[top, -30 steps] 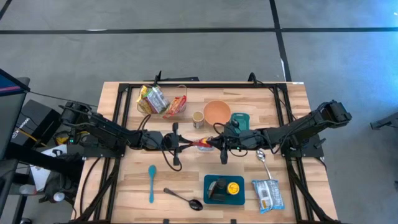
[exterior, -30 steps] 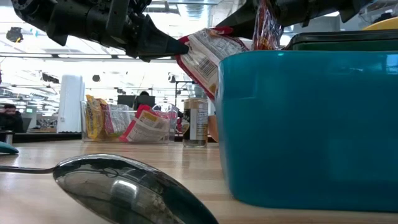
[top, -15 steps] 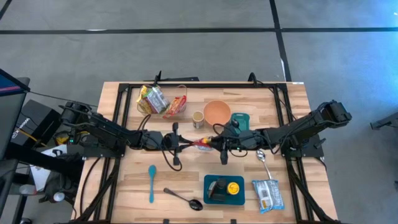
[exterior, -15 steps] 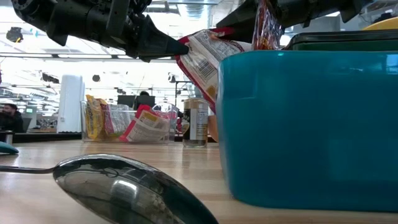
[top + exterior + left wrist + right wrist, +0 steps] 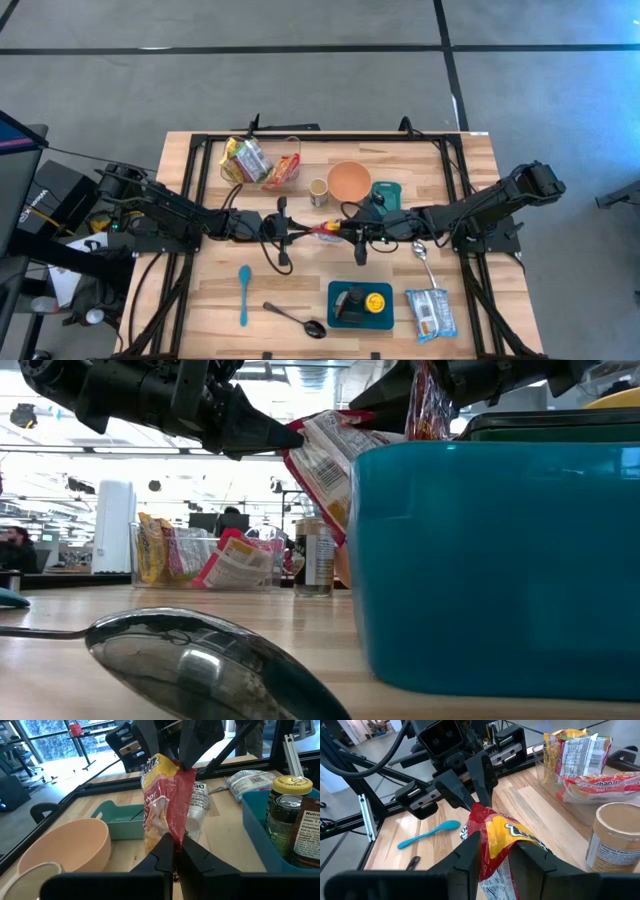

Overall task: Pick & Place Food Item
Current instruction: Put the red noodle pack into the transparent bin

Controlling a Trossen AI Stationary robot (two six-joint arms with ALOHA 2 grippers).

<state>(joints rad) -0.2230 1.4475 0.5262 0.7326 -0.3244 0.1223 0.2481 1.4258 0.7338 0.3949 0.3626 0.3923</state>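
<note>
A red and yellow snack packet (image 5: 328, 232) hangs above the middle of the table between my two grippers, clear of the wood. My left gripper (image 5: 308, 232) comes from the table's left and is shut on the packet (image 5: 165, 800). My right gripper (image 5: 345, 232) comes from the right. Its fingers stand apart on either side of the packet's other end (image 5: 502, 837) in the right wrist view. In the low view the packet (image 5: 325, 460) slopes down from the left gripper's tip (image 5: 285, 432). My left gripper pinches the packet's red sealed edge (image 5: 176, 832) between its two fingers, coming nearly level from the table's left. The packet is lifted clear and hangs slanting below the fingertips. I cannot tell whether my right gripper's parted fingers (image 5: 470, 852) touch the packet.
A clear bin of packets (image 5: 262, 160), a small jar (image 5: 318, 191), an orange bowl (image 5: 349, 180) and a teal tray (image 5: 386, 190) stand behind. Nearer lie a blue spoon (image 5: 244, 293), two metal spoons (image 5: 295, 318) (image 5: 423, 255), a teal box with jars (image 5: 360, 303) and a white packet (image 5: 430, 312).
In the low view the packet has sagged a little: its lower end now hangs lower than a second ago, while the end at the left gripper has stayed where it was. Both arms have kept their places.
</note>
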